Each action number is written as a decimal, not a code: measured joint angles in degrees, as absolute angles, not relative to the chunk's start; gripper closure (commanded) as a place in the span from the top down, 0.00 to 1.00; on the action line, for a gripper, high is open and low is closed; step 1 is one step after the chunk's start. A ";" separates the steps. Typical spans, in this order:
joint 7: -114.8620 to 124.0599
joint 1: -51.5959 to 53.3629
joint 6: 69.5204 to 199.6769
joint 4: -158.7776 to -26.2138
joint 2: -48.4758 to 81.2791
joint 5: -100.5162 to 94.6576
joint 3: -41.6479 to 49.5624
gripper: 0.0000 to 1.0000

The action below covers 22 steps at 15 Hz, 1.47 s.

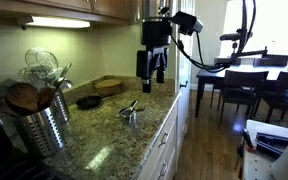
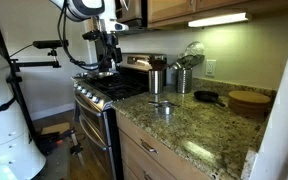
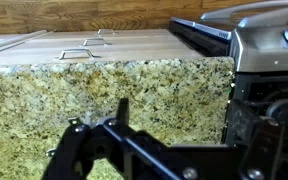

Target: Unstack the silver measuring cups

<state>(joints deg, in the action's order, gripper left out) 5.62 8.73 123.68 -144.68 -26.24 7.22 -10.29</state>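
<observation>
The silver measuring cups [image 1: 130, 113] sit nested on the granite counter [image 1: 104, 135], thin handles sticking out. They also show as a small shiny cluster, the cups [image 2: 162, 105], near the counter's stove end. My gripper [image 1: 152, 74] hangs open and empty well above the surface, up and off to one side of them. In an exterior view the gripper [image 2: 109, 64] is over the stove [image 2: 109, 90], left of the cups. In the wrist view the gripper [image 3: 184, 125] shows two black fingers [image 3: 122, 112] spread wide, one over granite, the other over the stove. No cups appear there.
A ribbed steel utensil canister [image 1: 39, 125] full of tools stands at the counter's near end. A black round pan [image 1: 88, 101] and a wooden dish [image 1: 110, 85] lie by the wall. Upper cabinets [image 2: 184, 10] overhang the counter. A dining table with chairs [image 1: 249, 85] stands beyond.
</observation>
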 measured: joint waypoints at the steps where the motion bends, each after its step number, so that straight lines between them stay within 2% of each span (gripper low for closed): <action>1: 5.62 8.73 123.68 -144.68 -26.23 7.22 -10.29 1.00; 13: 5.98 8.57 124.03 -144.67 -25.54 6.19 -10.30 1.00; 22: 23.71 0.59 136.94 -144.67 -19.04 -13.22 -12.97 1.00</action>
<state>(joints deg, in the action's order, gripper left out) 23.71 0.59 136.94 -144.67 -19.04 -13.22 -12.97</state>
